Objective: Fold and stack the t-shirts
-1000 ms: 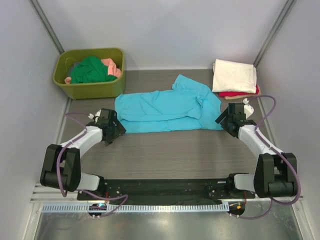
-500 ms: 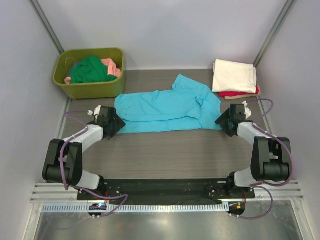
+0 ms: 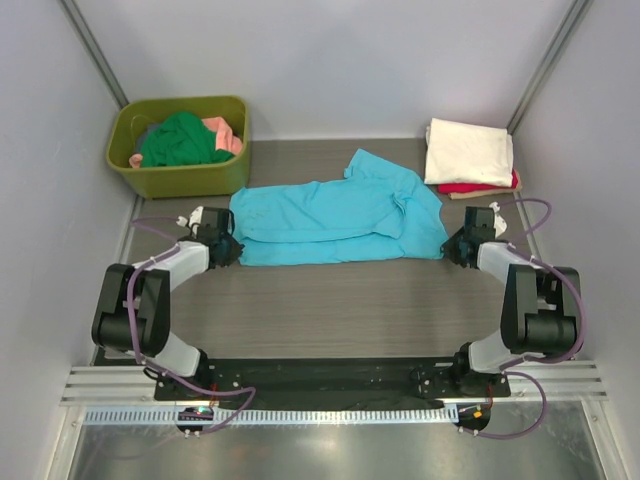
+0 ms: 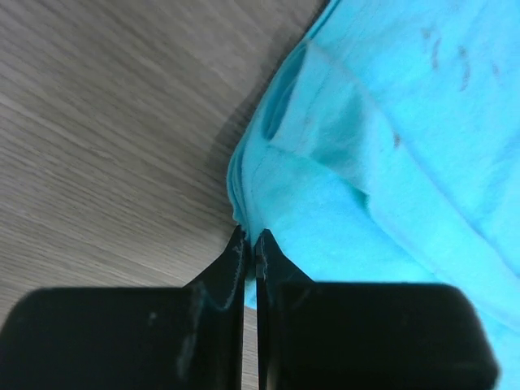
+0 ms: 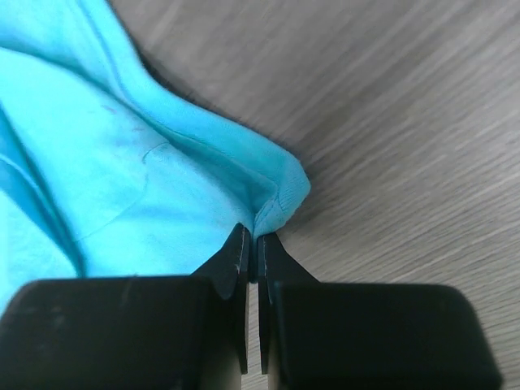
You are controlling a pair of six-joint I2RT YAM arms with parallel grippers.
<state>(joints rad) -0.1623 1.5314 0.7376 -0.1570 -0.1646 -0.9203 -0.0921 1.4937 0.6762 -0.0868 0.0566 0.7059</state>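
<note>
left hand (image 4: 249, 237) clamped, right hand (image 5: 253, 236) clamped, arms outstretched

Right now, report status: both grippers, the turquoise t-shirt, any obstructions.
Left gripper shut on turquoise t-shirt edge. Right gripper shut on opposite edge. Shirt lies flat on table. Olive tub close by far-left corner; folded cream t-shirt apart.

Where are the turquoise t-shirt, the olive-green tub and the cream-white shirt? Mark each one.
turquoise t-shirt (image 3: 320, 215): top view, middle of its body.
olive-green tub (image 3: 180, 181): top view, its near wall.
cream-white shirt (image 3: 468, 152): top view, centre of its folded top.
</note>
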